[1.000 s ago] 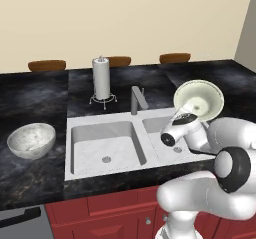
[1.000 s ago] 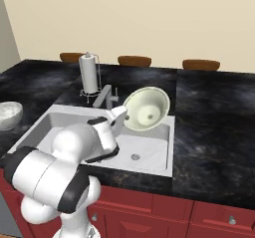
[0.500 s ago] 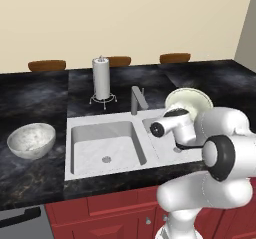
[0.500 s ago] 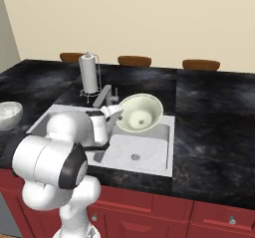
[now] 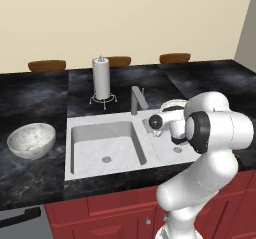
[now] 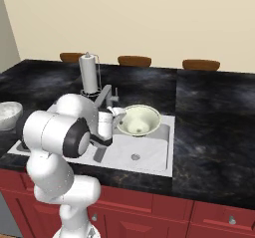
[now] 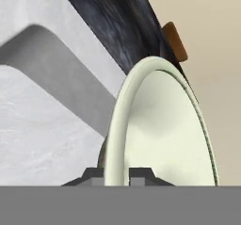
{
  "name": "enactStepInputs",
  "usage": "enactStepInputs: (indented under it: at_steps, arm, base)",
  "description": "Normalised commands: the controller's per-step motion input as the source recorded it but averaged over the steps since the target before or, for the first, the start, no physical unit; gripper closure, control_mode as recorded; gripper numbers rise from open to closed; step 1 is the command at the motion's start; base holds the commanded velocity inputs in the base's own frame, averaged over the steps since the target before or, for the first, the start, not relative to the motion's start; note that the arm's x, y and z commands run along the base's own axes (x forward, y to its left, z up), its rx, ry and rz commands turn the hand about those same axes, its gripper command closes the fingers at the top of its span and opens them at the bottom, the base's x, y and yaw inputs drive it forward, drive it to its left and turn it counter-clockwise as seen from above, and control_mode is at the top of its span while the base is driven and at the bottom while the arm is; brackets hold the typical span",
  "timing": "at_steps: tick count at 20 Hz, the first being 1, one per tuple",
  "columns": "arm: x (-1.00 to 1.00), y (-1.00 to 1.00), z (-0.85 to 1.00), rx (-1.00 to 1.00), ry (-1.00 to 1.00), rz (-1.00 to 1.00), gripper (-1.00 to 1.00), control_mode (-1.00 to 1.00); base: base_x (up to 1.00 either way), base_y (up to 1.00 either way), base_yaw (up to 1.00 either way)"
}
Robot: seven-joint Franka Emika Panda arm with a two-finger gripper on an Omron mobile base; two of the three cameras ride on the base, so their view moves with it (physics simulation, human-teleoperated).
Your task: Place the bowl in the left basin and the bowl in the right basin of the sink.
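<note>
paper towel holder (image 5: 101, 80) and faucet (image 5: 137, 100) sit right behind the sink (image 5: 90, 170), and the gripper (image 7: 116, 174) is pinched on the pale cream bowl (image 6: 139, 120), tilted over the right basin (image 6: 142, 152).

arm (image 5: 210, 133): glossy white, rounded links | joints: dark grey bands | fingers (image 7: 141, 174): small, dark

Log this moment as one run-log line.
gripper: shut on cream bowl rim | cream bowl: over right basin | marbled bowl: on counter, left of sink
</note>
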Motion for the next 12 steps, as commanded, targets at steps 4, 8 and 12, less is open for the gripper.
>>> enactStepInputs:
  at_steps: [4,8,12]
  arm:
    - [0.30,0.00,-0.60,0.00,0.07,0.07,1.00,-1.00]
    - [0.15,0.00,-0.36,-0.01,0.00,0.02,1.00,-1.00]
    - [0.01,0.00,-0.42,-0.04,0.00,0.00,1.00,-1.00]
  base:
    - [0.00,0.00,0.00]
    - [0.00,0.00,0.00]
    - [0.00,0.00,0.00]
